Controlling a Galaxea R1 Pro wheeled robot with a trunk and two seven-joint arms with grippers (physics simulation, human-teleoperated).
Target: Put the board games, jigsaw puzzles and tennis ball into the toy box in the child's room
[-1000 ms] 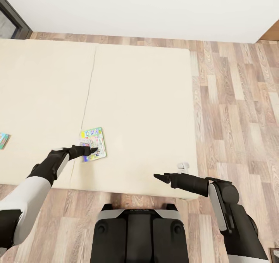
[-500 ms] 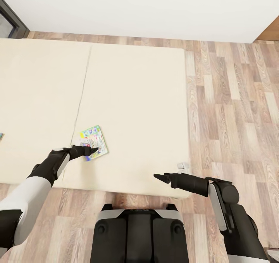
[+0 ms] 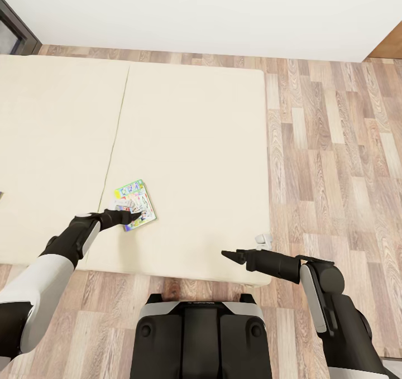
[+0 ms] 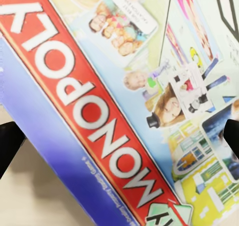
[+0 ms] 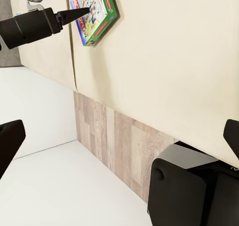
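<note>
**Left gripper poised over the Monopoly box on the bed**

The board game [image 3: 134,205] lies flat on the bed [image 3: 190,144], close to the bed's near edge and just beside the seam that runs down the mattress. The left gripper [image 3: 132,216] hangs over the box's near part. In the left wrist view its two dark fingertips [image 4: 10,138] sit at opposite sides of the frame with the lid between them, so the jaws stand wide apart and grasp nothing. Whether the tips touch the lid cannot be told.

The right gripper [image 3: 229,254] hovers over the bed's near edge, well apart from the box. The right wrist view shows its fingertips [image 5: 9,136] spread to the frame's sides, empty.

Risks, as a judgement: the box is thin and flat on a soft mattress, so fingers coming straight down may press the lid into the bedding instead of getting round an edge. The open span may also be narrower than the box, which would make the tips skid on the glossy lid or push the box along the bed. A pinch at one corner could let it swing or slip out on the lift.

The lid reads "MONOPOLY" in white capitals on a red band, seen upside down in the left wrist view. A small speech bubble near the cartoon figures is too blurred to read.
</note>
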